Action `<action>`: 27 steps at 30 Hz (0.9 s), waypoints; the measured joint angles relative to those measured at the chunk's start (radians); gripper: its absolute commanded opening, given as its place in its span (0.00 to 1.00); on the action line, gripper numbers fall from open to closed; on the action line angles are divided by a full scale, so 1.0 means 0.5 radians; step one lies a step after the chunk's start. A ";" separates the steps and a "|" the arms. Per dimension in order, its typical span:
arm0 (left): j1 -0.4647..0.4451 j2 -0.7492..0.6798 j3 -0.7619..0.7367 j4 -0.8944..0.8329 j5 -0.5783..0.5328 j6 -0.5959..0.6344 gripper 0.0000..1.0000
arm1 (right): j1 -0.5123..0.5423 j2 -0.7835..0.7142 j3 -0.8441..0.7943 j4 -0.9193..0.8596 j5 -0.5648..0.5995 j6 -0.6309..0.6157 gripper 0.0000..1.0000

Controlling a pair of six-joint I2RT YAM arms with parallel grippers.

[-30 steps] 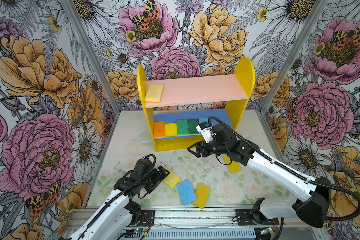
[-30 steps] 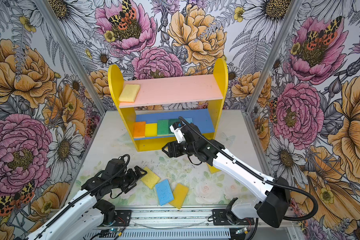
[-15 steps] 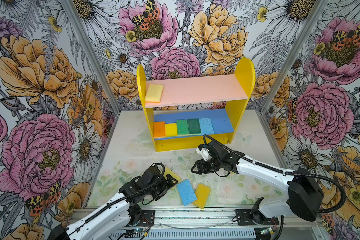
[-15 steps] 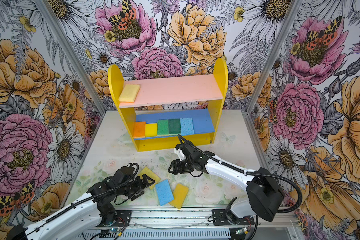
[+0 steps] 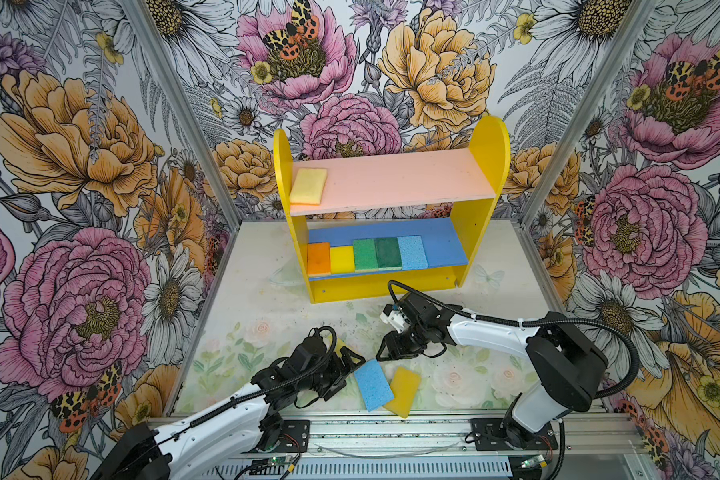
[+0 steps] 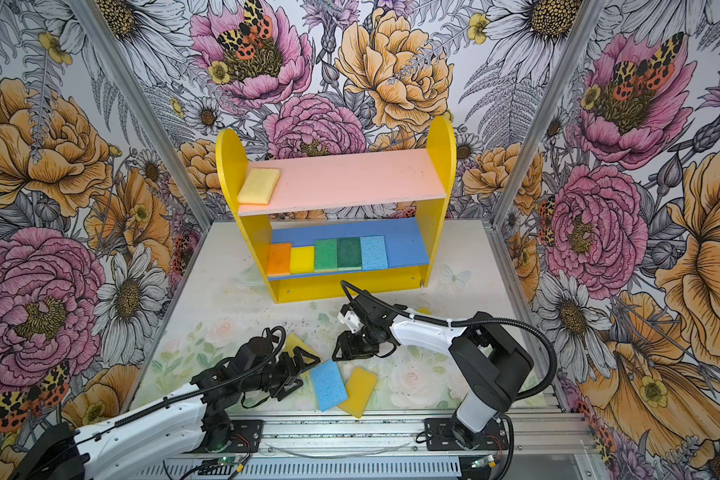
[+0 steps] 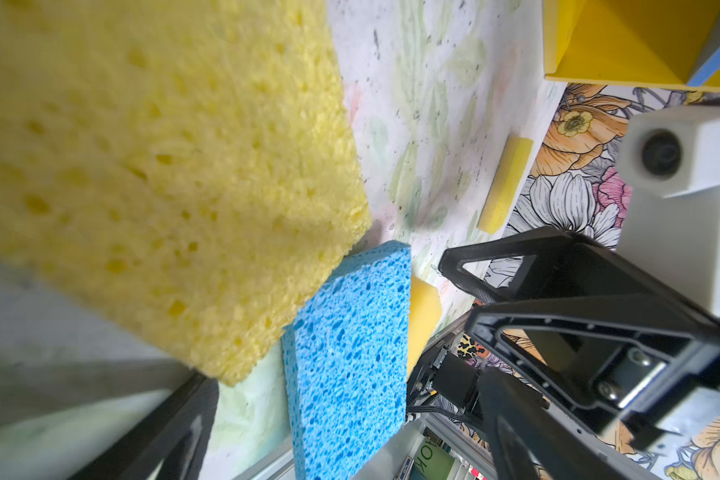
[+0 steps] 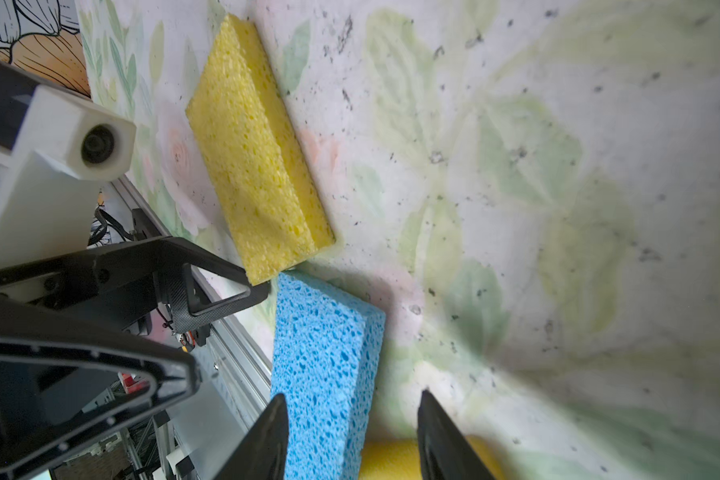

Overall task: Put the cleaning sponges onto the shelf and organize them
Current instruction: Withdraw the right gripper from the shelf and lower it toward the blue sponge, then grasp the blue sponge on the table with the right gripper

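The shelf (image 5: 485, 174) (image 6: 435, 166) stands at the back. One pale yellow sponge (image 5: 307, 185) lies on its pink board. Orange, yellow, two green and a light blue sponge (image 5: 412, 252) line the blue board. On the table lie a yellow sponge (image 5: 339, 344) (image 7: 163, 166) (image 8: 258, 166), a blue sponge (image 5: 373, 384) (image 6: 328, 384) (image 7: 350, 353) (image 8: 321, 353) and an orange-yellow sponge (image 5: 402, 390). My left gripper (image 5: 346, 372) (image 7: 348, 386) is open, low over the yellow sponge, beside the blue one. My right gripper (image 5: 385, 353) (image 8: 352, 436) is open, its fingers astride the blue sponge's end, not pressing it.
Another yellow sponge (image 7: 506, 183) lies further right on the table, mostly hidden under the right arm in both top views. The two grippers are close together near the front rail (image 5: 391, 428). Flowered walls enclose the table on three sides.
The right arm came down from the shelf's lower board to the front of the table and its jaws narrowed around the blue sponge's end. The left arm moved right over the yellow sponge.
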 measured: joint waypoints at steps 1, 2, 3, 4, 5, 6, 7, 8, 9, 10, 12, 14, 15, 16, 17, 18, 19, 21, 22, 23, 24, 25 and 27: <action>-0.011 0.055 0.007 0.053 0.008 -0.004 0.99 | 0.000 0.017 -0.005 0.012 -0.011 0.000 0.52; -0.021 0.111 0.013 0.114 0.019 -0.005 0.99 | 0.000 0.036 -0.010 0.023 -0.024 0.000 0.52; -0.030 0.162 0.022 0.161 0.029 -0.005 0.99 | 0.000 0.053 -0.014 0.030 -0.037 0.001 0.52; -0.035 0.202 0.031 0.202 0.036 -0.005 0.99 | 0.000 0.067 -0.021 0.040 -0.050 0.000 0.52; -0.040 0.239 0.035 0.239 0.043 -0.004 0.99 | 0.000 0.082 -0.022 0.043 -0.065 0.000 0.52; -0.042 0.272 0.041 0.272 0.050 -0.004 0.99 | 0.000 0.102 -0.023 0.053 -0.079 0.000 0.52; -0.042 0.294 0.043 0.300 0.055 -0.005 0.99 | 0.000 0.120 -0.023 0.061 -0.091 0.001 0.52; -0.042 0.313 0.043 0.326 0.059 -0.005 0.99 | 0.000 0.142 -0.023 0.071 -0.105 0.001 0.51; -0.042 0.327 0.043 0.348 0.060 -0.004 0.99 | 0.000 0.166 -0.023 0.085 -0.119 0.002 0.51; -0.042 0.336 0.043 0.362 0.061 -0.005 0.99 | 0.000 0.186 -0.023 0.095 -0.131 0.002 0.50; -0.042 0.352 0.043 0.385 0.062 -0.004 0.99 | 0.000 0.212 -0.023 0.149 -0.174 0.008 0.46; -0.042 0.365 0.043 0.407 0.062 -0.005 0.99 | 0.000 0.236 -0.023 0.196 -0.193 0.028 0.42; -0.042 0.372 0.043 0.418 0.063 -0.005 0.99 | 0.000 0.246 -0.024 0.219 -0.199 0.041 0.39; -0.042 0.378 0.043 0.424 0.063 -0.005 0.99 | 0.000 0.257 -0.024 0.247 -0.206 0.053 0.35; -0.042 0.384 0.043 0.434 0.063 -0.005 0.99 | 0.000 0.264 -0.025 0.270 -0.212 0.066 0.31; -0.043 0.387 0.043 0.439 0.063 -0.005 0.99 | 0.000 0.267 -0.025 0.286 -0.214 0.079 0.27; -0.042 0.387 0.043 0.443 0.063 -0.005 0.99 | 0.000 0.267 -0.025 0.297 -0.214 0.095 0.24; -0.042 0.382 0.043 0.439 0.063 -0.004 0.99 | 0.000 0.266 -0.027 0.324 -0.212 0.105 0.17; -0.042 0.372 0.043 0.433 0.063 -0.004 0.99 | -0.001 0.262 -0.033 0.333 -0.211 0.114 0.13; -0.042 0.351 0.043 0.418 0.063 -0.002 0.99 | -0.001 0.252 -0.042 0.342 -0.211 0.120 0.10; -0.042 0.323 0.044 0.391 0.062 0.005 0.99 | -0.010 0.232 -0.058 0.352 -0.209 0.127 0.08; -0.042 0.290 0.048 0.359 0.060 0.020 0.99 | -0.014 0.211 -0.074 0.356 -0.208 0.135 0.07; -0.039 0.205 0.066 0.273 0.059 0.060 0.99 | -0.034 0.131 -0.111 0.353 -0.202 0.147 0.04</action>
